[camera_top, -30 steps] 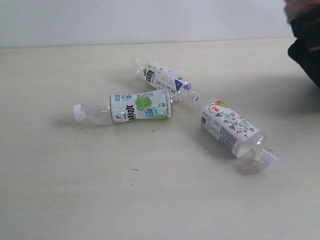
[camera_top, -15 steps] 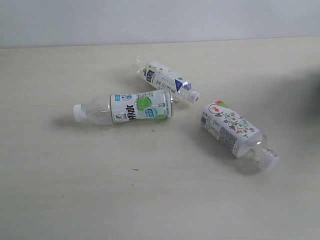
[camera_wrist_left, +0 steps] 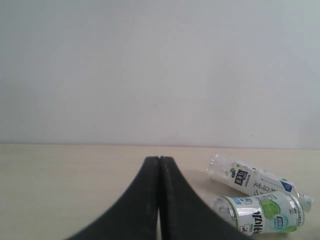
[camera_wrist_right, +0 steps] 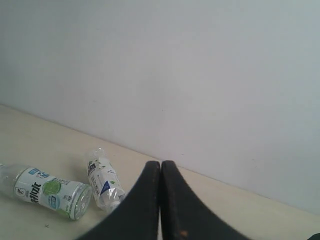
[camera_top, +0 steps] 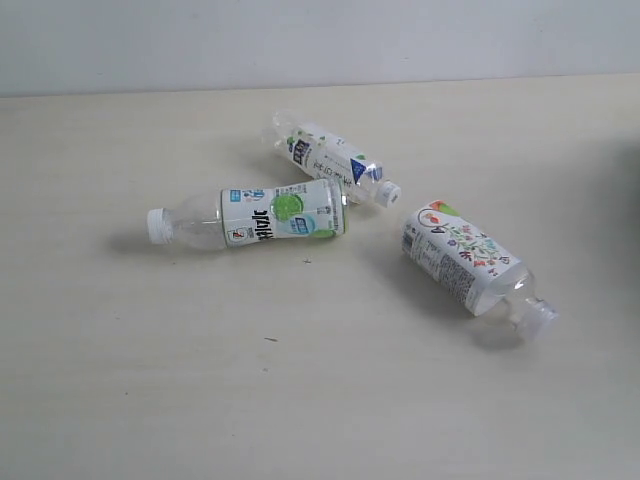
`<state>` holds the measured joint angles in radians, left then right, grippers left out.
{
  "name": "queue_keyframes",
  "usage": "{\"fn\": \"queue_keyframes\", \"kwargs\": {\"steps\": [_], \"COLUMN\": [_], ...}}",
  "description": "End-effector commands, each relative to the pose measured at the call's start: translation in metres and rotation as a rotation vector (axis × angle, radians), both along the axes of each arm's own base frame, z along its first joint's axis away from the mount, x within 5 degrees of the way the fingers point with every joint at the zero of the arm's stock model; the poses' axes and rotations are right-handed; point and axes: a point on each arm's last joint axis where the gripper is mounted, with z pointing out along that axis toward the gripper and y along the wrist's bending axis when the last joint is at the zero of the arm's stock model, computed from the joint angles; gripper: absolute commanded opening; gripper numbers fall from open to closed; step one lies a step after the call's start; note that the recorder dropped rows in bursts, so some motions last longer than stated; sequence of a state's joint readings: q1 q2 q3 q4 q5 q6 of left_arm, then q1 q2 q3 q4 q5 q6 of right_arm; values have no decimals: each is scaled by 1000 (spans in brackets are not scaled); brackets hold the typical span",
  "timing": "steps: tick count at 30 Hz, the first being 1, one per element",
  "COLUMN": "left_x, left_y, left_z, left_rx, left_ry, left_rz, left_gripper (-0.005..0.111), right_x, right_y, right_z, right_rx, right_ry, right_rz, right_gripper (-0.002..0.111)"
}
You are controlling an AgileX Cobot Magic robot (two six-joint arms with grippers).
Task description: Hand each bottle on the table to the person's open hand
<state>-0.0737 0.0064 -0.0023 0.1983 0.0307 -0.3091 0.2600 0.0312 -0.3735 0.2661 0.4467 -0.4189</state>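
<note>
Three bottles lie on their sides on the pale table (camera_top: 300, 400). The white-green-blue bottle (camera_top: 270, 215) is in the middle with its white cap to the left. Just behind it lies the slim white-blue bottle (camera_top: 330, 157), and the white floral bottle (camera_top: 465, 260) is to the right. Neither gripper shows in the exterior view. My left gripper (camera_wrist_left: 159, 159) is shut and empty, with the slim bottle (camera_wrist_left: 250, 181) and the green-labelled bottle (camera_wrist_left: 265, 212) beside it. My right gripper (camera_wrist_right: 160, 163) is shut and empty too, near the same two bottles (camera_wrist_right: 50, 192) (camera_wrist_right: 103, 182). The person's open hand is out of view.
A plain pale wall (camera_top: 300, 40) runs along the table's far edge. Bare tabletop stretches in front of the bottles and to their left.
The dark-sleeved shape at the top right edge of the exterior view has withdrawn out of sight. The three bottles have not moved.
</note>
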Motion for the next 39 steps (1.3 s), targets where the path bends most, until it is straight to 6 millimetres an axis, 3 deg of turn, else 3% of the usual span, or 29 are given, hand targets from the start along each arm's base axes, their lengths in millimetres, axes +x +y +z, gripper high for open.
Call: {"fn": "queue_keyframes", "kwargs": {"steps": [1,39], "left_x": [0,0], "left_y": [0,0], "left_z": [0,0], "left_rx": [-1,-1], "left_ry": [-6,-6], "left_rz": [4,4], "left_gripper": [0,0], "right_x": [-3,-1], "right_y": [-1,-1], "right_z": [-2,-4], "right_rx": [-13,6], "right_ry": [1,45], "right_rz": [-4,-8], "right_gripper": [0,0]}}
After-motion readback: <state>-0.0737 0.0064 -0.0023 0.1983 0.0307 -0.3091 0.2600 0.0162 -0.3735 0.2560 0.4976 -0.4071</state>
